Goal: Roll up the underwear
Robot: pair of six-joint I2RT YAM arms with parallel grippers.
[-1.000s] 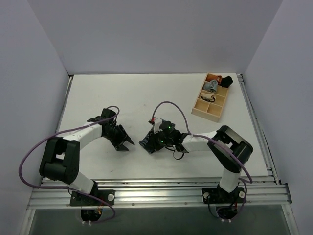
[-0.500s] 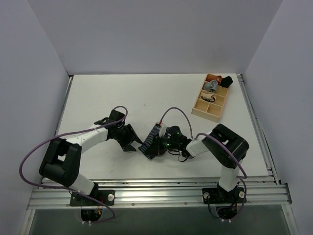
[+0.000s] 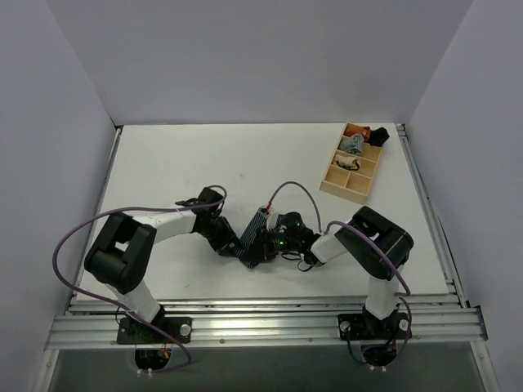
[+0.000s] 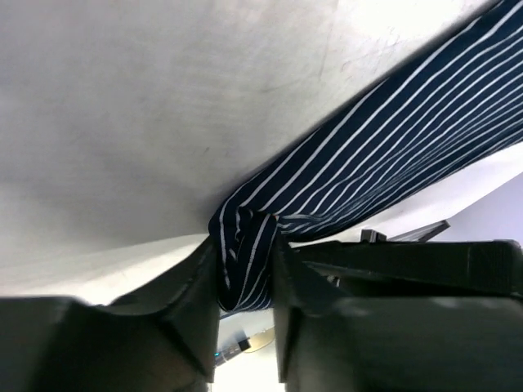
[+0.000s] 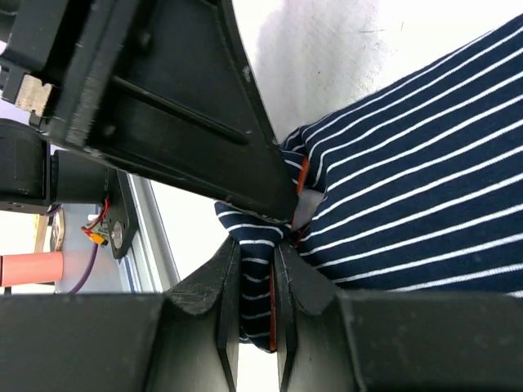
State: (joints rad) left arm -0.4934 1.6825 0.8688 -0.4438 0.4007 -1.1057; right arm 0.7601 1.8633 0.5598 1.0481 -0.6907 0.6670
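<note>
— What is sitting closest?
— A ribbed aluminium rail (image 3: 261,314) is running along the near edge of the white table (image 3: 204,155), and two black-and-white arms (image 3: 155,222) are bending in from it toward the middle.
— Where is the garment lying?
— The soft dark navy underwear (image 3: 255,239) with fine light pinstripes is lying just near of the table's centre, drawn into a narrow slanting band between the arms.
— And on the left?
— The black left gripper (image 4: 243,253) is meeting the band from the left. Its fingers (image 4: 192,294) are standing a narrow gap apart, and a bunched fold of striped cloth is filling that gap, pinched.
— On the right?
— The black right gripper (image 5: 256,249) is nipping a corner of the same cloth, its fingers sitting almost together; a thin reddish edge (image 5: 302,175) is showing in the fold. The left gripper's dark body is looming just beside it; whether they are touching, I cannot tell.
— Farther back?
— A light wooden tray (image 3: 341,193) with compartments is resting at the far right, well apart from the arms. Small rolled garments (image 3: 354,144) in grey, black and orange are sitting in its farthest compartments.
</note>
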